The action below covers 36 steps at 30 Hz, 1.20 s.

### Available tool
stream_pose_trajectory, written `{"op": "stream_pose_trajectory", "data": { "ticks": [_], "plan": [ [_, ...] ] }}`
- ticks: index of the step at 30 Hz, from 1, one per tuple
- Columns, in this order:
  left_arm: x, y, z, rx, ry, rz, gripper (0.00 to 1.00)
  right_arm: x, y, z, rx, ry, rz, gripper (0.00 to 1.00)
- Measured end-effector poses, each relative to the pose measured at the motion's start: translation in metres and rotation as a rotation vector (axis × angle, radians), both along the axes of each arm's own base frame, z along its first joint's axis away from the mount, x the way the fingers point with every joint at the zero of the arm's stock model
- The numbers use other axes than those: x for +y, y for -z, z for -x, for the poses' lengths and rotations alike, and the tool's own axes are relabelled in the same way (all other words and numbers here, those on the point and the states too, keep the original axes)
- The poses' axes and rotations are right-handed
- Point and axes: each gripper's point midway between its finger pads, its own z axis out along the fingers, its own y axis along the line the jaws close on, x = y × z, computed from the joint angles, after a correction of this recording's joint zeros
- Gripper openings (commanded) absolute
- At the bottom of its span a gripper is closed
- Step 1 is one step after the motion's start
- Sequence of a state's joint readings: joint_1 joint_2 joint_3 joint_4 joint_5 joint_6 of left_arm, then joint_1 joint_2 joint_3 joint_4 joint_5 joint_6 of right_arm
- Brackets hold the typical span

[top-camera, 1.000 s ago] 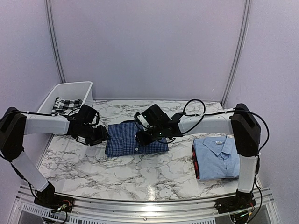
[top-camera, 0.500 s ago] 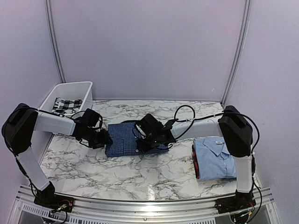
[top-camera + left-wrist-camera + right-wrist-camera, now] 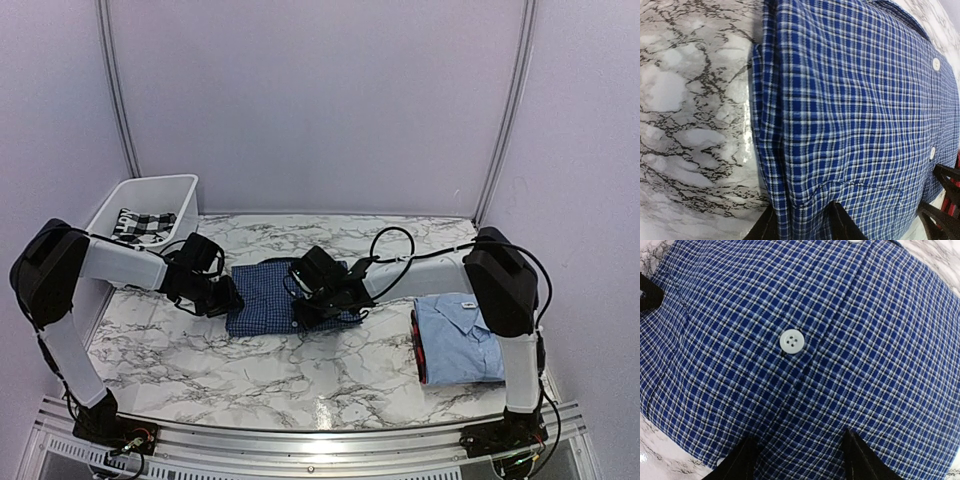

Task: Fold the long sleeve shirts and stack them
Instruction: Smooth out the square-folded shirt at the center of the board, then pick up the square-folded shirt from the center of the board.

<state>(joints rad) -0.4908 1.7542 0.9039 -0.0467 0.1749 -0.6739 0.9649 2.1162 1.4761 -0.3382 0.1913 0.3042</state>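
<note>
I'm seeing dark blue checked shirt (image 3: 268, 298) lying folded mid-table (image 3: 250, 372), left gripper (image 3: 801, 206) straddling its left edge, can't tell if I'm pinching cloth, right gripper (image 3: 799, 435) sitting over the buttoned front, fingers spread apart, light blue shirt (image 3: 460, 335) lying folded far right
</note>
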Motion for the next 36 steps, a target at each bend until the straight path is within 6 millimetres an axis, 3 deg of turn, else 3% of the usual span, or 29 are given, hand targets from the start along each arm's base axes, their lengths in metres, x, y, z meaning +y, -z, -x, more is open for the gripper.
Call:
{"op": "stream_pose_trajectory", "data": {
  "ticks": [6, 10, 13, 17, 21, 25, 31, 36],
  "plan": [
    [-0.003, 0.003, 0.0, 0.015, -0.017, 0.012, 0.18, -0.002, -0.004, 0.001, 0.004, 0.01, -0.001, 0.61],
    [-0.006, 0.004, 0.002, 0.029, -0.019, 0.019, 0.07, -0.01, -0.018, -0.004, -0.005, 0.029, -0.019, 0.61],
    [-0.008, 0.004, 0.003, 0.034, -0.022, 0.025, 0.0, -0.027, -0.033, -0.008, -0.011, 0.06, -0.044, 0.59],
    [-0.008, 0.004, 0.004, 0.037, -0.025, 0.029, 0.0, -0.069, -0.045, -0.027, -0.015, 0.152, -0.077, 0.52],
    [-0.008, 0.004, 0.004, 0.038, -0.027, 0.032, 0.0, -0.104, -0.033, -0.038, 0.002, 0.228, -0.061, 0.46],
    [-0.008, 0.001, 0.004, 0.035, -0.027, 0.034, 0.0, -0.122, -0.01, -0.03, 0.046, 0.253, -0.027, 0.41],
    [-0.006, -0.014, 0.007, 0.016, -0.023, 0.034, 0.0, -0.121, 0.002, -0.022, 0.072, 0.245, -0.034, 0.38],
    [0.001, -0.034, 0.012, -0.009, -0.014, 0.028, 0.0, -0.106, 0.008, -0.011, 0.084, 0.216, -0.038, 0.38]
  ]
}}
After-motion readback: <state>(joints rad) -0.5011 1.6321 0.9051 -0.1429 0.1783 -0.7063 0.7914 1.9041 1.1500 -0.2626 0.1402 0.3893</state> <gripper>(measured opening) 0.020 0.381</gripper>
